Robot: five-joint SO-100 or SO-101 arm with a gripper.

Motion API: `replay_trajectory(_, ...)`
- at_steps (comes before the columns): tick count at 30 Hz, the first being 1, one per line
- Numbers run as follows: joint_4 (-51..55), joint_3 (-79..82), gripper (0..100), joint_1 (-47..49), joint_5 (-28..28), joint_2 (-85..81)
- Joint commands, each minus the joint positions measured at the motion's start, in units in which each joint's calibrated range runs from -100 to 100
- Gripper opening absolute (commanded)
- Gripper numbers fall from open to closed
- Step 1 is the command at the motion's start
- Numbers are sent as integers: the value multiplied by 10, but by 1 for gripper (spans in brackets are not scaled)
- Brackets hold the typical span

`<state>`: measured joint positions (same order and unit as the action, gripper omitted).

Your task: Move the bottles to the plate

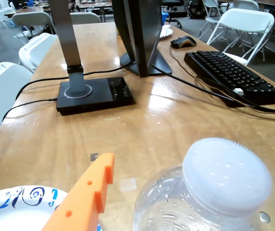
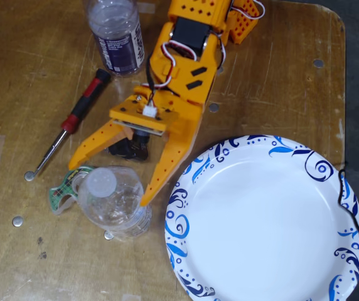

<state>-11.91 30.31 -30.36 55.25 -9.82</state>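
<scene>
In the fixed view my orange gripper point(image 2: 109, 183) is open, its two fingers spread on either side of the small crinkly clear bottle point(image 2: 118, 205). The bottle stands upright with its whitish cap point(image 2: 101, 182) between the fingertips. The wrist view shows the same bottle point(image 1: 214, 192) close up at the lower right and one orange finger point(image 1: 87, 195) at the lower left. The purple-labelled bottle point(image 2: 117, 39) stands at the top left, beside the arm. The white paper plate point(image 2: 261, 219) with blue swirls lies empty to the right of the gripper; its rim point(image 1: 17, 204) shows in the wrist view.
A red-handled screwdriver point(image 2: 73, 119) and a green tape dispenser point(image 2: 63, 191) lie left of the gripper. In the wrist view a lamp base point(image 1: 92, 94), a monitor stand point(image 1: 144, 57), a keyboard point(image 1: 236, 77), a mouse point(image 1: 183, 42) and cables lie farther along the table.
</scene>
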Motion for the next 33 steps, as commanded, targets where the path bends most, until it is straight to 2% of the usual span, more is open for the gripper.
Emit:
replay_trajectory(1, -17, -32, 39, -16, -2, 2)
replay_trajectory(33, -17, -115, 38, -23, 2, 85)
